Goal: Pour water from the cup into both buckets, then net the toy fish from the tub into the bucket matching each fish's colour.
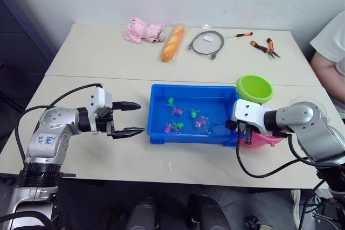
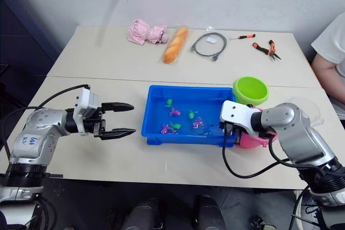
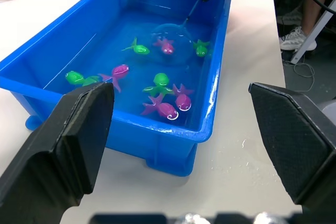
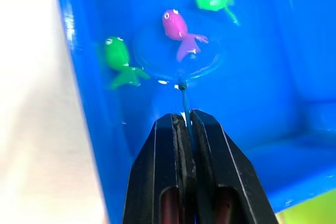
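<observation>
The blue tub (image 1: pixel 186 138) holds water and several pink and green toy fish (image 3: pixel 164 109). My right gripper (image 4: pixel 184 121) is shut on the thin handle of the net (image 3: pixel 170 45) at the tub's right end. The hoop lies in the water around a pink fish (image 4: pixel 178 27). The lime green bucket (image 1: pixel 254 88) stands behind the tub's right corner. The pink bucket (image 1: pixel 267 139) is mostly hidden behind my right wrist. A see-through cup (image 2: pixel 307 107) shows behind my right forearm. My left gripper (image 1: pixel 135 118) hovers open just left of the tub, holding nothing.
At the table's far side lie a pink doll (image 1: pixel 143 29), a bread loaf (image 1: pixel 172 41), a coiled grey cable (image 1: pixel 206 42), a screwdriver (image 1: pixel 241 34) and pliers (image 1: pixel 265 47). A person (image 1: pixel 330 52) sits at the right edge.
</observation>
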Action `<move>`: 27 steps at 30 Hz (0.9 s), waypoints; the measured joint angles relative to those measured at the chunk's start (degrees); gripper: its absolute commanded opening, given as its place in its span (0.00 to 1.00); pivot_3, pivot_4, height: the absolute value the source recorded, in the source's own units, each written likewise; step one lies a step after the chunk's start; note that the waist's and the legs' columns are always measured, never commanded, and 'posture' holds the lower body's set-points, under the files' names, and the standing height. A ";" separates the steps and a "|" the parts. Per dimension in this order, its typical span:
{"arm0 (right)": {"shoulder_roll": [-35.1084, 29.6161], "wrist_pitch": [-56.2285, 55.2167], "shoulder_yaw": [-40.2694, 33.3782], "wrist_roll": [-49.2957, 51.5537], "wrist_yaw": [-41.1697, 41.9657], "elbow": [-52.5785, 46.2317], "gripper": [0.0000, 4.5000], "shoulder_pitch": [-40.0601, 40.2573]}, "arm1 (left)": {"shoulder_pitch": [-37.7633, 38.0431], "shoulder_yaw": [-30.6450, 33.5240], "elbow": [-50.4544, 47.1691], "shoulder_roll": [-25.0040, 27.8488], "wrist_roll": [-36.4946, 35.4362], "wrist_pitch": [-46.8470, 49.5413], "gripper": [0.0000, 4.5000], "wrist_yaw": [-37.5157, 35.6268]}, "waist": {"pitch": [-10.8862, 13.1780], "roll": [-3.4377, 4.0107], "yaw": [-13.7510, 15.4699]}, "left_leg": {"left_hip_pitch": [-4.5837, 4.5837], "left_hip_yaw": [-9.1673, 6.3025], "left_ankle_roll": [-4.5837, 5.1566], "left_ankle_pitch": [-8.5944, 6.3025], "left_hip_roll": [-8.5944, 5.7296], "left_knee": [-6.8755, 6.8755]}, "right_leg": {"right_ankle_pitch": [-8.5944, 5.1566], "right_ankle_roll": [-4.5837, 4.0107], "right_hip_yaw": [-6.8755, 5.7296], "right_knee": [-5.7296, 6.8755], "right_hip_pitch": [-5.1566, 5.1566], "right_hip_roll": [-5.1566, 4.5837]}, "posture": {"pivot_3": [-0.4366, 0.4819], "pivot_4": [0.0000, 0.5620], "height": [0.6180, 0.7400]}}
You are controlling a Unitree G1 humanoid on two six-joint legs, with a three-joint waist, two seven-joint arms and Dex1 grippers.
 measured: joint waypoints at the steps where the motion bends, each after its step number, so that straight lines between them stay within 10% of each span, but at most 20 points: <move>1: -0.14 0.96 -1.16 1.28 0.39 -0.18 0.00 0.00 | 0.00 0.00 0.01 0.00 0.00 -0.01 0.98 0.00 | 0.00 0.00 0.01 | 0.00 0.00 0.00 0.00 0.00 0.00 | 0.00 0.00 0.00 0.00 0.00 0.00 | 0.48 0.27 1.00; 27: 6.29 1.27 -45.35 22.89 -5.00 -13.08 0.00 28.27 | -8.69 -4.20 0.58 -8.50 -1.78 3.77 0.98 1.65 | 0.00 0.00 1.59 | 0.04 -0.05 0.02 -0.01 -0.03 -0.01 | 0.02 0.04 -0.03 -0.05 0.17 0.02 | 0.48 0.27 1.00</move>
